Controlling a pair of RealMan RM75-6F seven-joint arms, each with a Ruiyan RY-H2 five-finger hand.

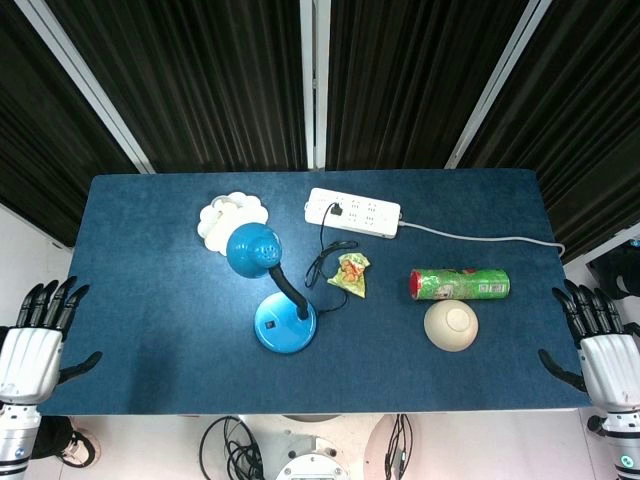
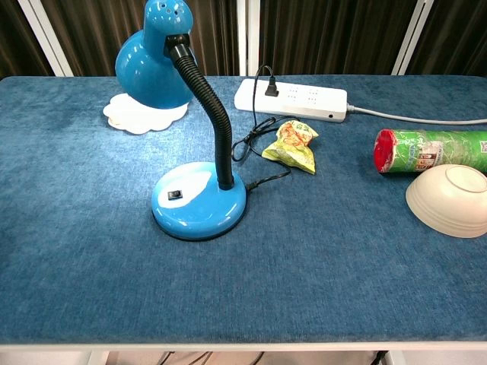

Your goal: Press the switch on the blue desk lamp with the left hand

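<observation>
A table (image 1: 150, 330) covered in dark blue cloth filled the middle of the head view, its near edge showing pale in the chest view. Behind it hung dark pleated curtains (image 1: 200, 80), crossed by white frame bars (image 1: 313, 80) that ran upright at the centre and slanted at either side. The floor (image 1: 25, 250) beside the table was light grey or white. Black cables (image 1: 235, 440) lay coiled on the floor below the near edge. Light fell evenly, with only soft shadows on the cloth.
</observation>
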